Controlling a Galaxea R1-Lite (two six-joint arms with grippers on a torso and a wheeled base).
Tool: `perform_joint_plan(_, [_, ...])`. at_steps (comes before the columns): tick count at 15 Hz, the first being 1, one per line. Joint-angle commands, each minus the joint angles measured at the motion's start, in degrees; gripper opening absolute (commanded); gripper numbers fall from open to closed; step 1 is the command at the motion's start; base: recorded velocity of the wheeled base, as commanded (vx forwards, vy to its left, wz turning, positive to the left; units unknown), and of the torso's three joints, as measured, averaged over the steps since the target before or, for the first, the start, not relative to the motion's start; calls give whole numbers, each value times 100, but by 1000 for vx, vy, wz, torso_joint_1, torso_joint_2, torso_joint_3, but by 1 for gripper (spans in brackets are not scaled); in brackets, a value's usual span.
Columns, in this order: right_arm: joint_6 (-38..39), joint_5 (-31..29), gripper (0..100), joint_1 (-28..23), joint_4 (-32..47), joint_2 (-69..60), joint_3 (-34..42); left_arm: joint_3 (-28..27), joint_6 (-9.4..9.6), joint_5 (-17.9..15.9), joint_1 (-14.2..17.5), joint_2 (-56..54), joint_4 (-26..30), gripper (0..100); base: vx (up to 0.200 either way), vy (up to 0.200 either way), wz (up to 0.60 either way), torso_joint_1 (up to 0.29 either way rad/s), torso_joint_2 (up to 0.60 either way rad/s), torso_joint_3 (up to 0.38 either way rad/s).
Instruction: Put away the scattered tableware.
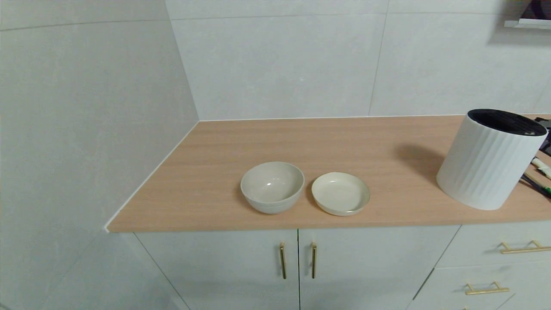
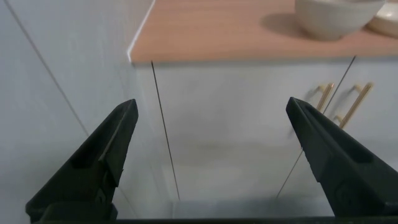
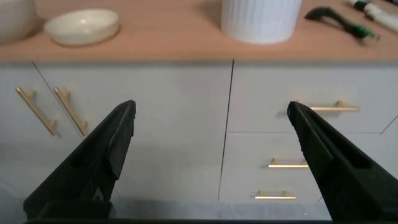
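L claw (image 2: 211,163): open wide, nothing betw. fingers. Held low, facing the pale cabinet front (image 2: 236,124) just under the counter edge.
R claw (image 3: 211,163): also open wide, empty. Faces the cabinet front where a door meets the drawer stack.
Bowl (image 1: 272,186): grey-beige, deep, upright on the wooden countertop (image 1: 215,172), near its front edge. Ahead of L claw and off to the robot's R of it, well apart, no contact.
Dish (image 1: 340,193): cream, shallow, upright, just beside the bowl on its R w/ a thin gap betw. them. Ahead of R claw and off to the robot's L of it, well apart.
Canister (image 1: 488,159): white, ribbed, dark inside, standing on the countertop. Ahead of R claw, about in line w/ the gap betw. its fingers. Well apart from the dish.
Utensils (image 3: 339,18): dark-handled tools lying flat on the countertop past the canister, to the R of R claw's line.
Door handles (image 1: 298,260): two brass bars, vertical, side by side on the doors below bowl and dish. They sit betw. the two claws' lines.
Drawer handles (image 3: 326,107): brass, horizontal, stacked one under another, ahead of R claw on its R-finger side.
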State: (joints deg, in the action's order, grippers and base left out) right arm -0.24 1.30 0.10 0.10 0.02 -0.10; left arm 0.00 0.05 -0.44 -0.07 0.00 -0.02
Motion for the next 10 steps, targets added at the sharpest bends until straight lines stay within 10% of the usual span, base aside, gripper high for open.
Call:
perform_joint_plan(1, [-2,1,100,-1,-1,-2,1,0,-5,0,-1,0,2,100,0,0,0,-242,535,290])
perform_joint_plan(10, [-2,1,100,8,-1,-2,1,0,-5,0,-1,0,2,100,0,0,0,-211,499,286])
